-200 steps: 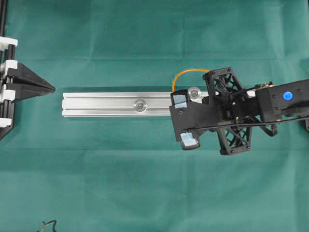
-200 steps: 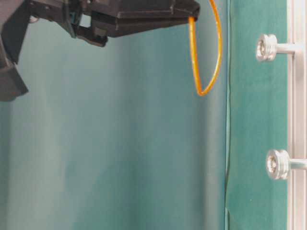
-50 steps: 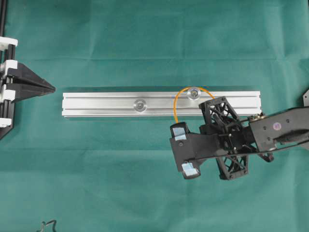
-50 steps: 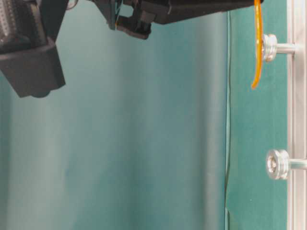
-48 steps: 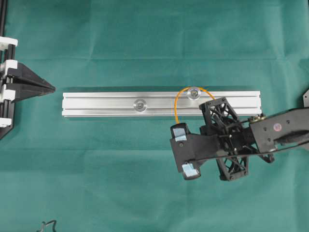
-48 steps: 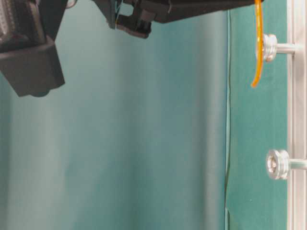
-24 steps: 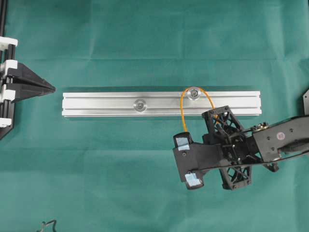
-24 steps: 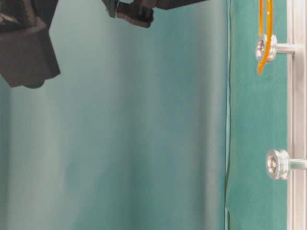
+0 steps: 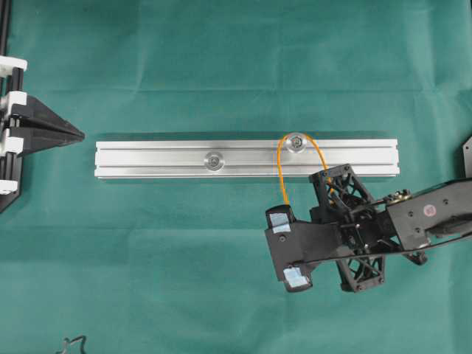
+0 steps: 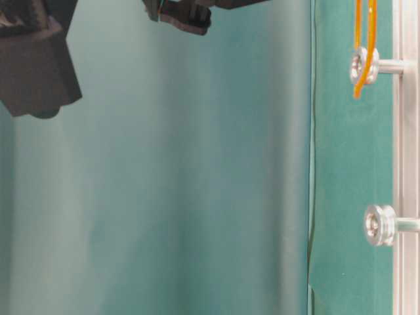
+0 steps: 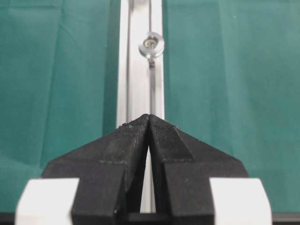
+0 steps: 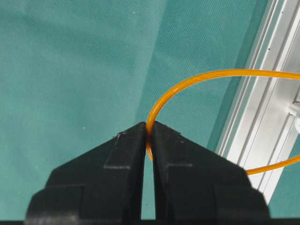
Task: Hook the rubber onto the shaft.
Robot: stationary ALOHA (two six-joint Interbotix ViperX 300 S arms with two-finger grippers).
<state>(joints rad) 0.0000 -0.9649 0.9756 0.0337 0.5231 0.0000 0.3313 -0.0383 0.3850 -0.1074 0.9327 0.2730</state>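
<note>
In the right wrist view the rubber band (image 12: 197, 80) comes out of the very tip of the right gripper (image 12: 149, 136) at lower centre and arcs up and away to the right edge of the frame, over the rail (image 12: 262, 122). A second strand returns low at the right, crossing the rail's near edge. The jaws are pressed together on the band, with only its thin orange line showing between the two black fingertips.

From overhead, the rubber band (image 9: 282, 173) is a rounded, slack loop, its long axis running from the upper middle of the frame down toward the lower right. Its closed top end curves around the right-hand shaft (image 9: 296, 141) on the aluminium rail (image 9: 147, 158); its two strands run down off the rail's lower edge to the right gripper (image 9: 324, 193), which sits below the rail on the green cloth (image 9: 221, 59). A second shaft (image 9: 214, 160) stands further left on the rail, with nothing on it.

In the table-level view the band (image 10: 371, 39) hangs as two close strands at the upper right, its end lying across the head of the upper shaft (image 10: 364, 65).

The left gripper (image 11: 149, 123) fills the bottom of its own view with jaws together and nothing between them, pointing along the rail toward a shaft (image 11: 151, 45) near the top. Overhead it sits at the left edge (image 9: 74, 135), well apart from the band.
</note>
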